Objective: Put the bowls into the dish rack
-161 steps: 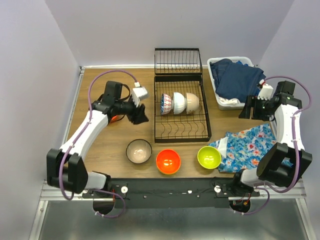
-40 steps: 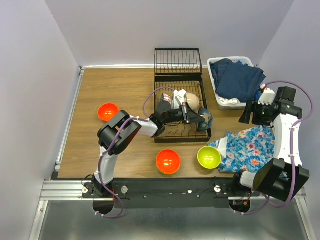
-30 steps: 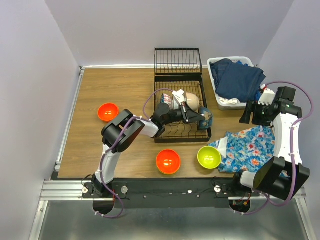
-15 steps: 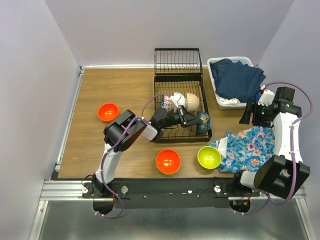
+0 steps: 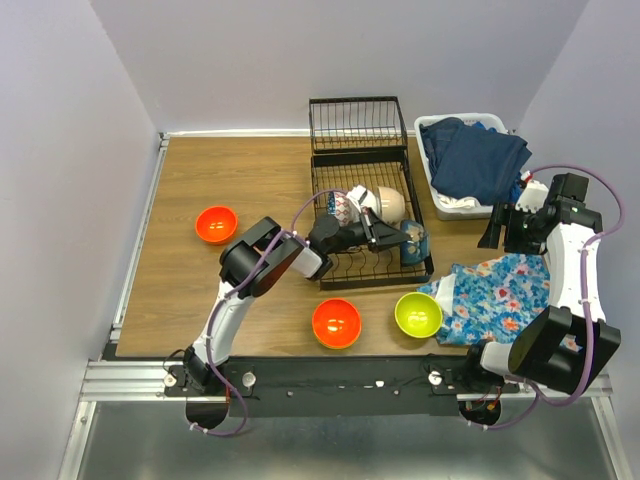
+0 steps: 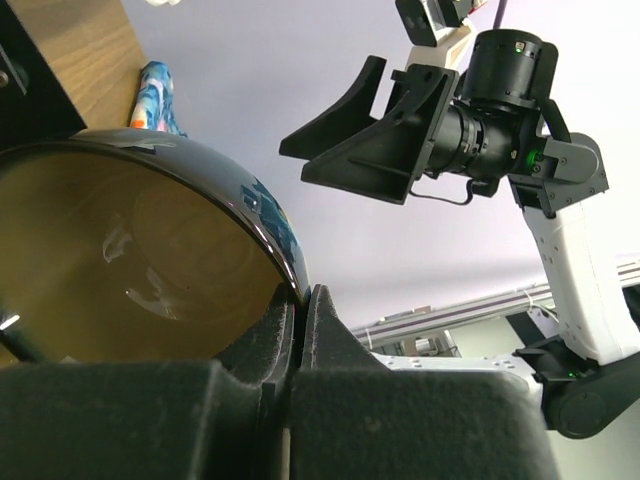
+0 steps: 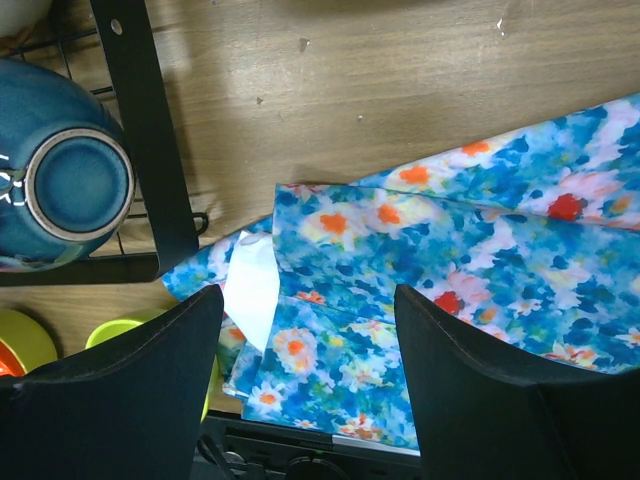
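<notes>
The left fingers (image 6: 318,322) are pinched tight on the rim of a dark blue bowl (image 6: 120,260) with a glossy tan inside. The bowl stands on edge at the near right corner of the dish rack (image 5: 365,272). Further back in the rack's slots stand a patterned bowl (image 5: 338,208) and a cream bowl (image 5: 389,203). The right fingers (image 5: 492,230) are spread wide and hold nothing, hanging above a floral cloth (image 7: 440,250) on the wooden tabletop (image 5: 250,180). Two orange bowls (image 5: 216,224) (image 5: 336,322) and a lime green bowl (image 5: 418,314) sit on the wood. A white tub (image 5: 440,205) of dark clothes stands right of the rack. Pale, bare walls (image 5: 60,150) close in on three sides.
</notes>
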You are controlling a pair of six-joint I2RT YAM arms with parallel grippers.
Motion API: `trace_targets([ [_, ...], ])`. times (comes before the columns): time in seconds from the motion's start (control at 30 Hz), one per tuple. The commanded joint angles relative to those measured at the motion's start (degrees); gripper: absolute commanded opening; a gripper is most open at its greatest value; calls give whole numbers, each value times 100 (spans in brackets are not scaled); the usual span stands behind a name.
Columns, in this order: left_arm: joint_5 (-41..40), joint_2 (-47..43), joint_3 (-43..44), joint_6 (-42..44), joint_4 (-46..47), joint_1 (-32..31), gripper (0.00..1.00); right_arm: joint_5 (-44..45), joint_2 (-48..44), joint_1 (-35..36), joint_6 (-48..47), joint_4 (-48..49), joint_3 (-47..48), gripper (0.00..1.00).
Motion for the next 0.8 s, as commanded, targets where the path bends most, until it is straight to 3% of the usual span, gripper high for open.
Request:
trace_targets([
  [0.0,-58,-126,-581,240,1704,-25,0,132,69,13,94,-52,141,77],
  [0.23,-137,-820,-1013,1058,880,-7,19,10,113,13,173,62,62,77],
  [0.43,29,-847,-917,1401,264,-7,37,-17,104,13,155,27,132,77],
  [0.6,170,-1163,-882,1875,-387,2,42,-35,-1,13,129,-8,106,77],
  [0.77,205,-1743,-1022,2848,-1782,81,49,-96,-54,13,138,27,71,77],
])
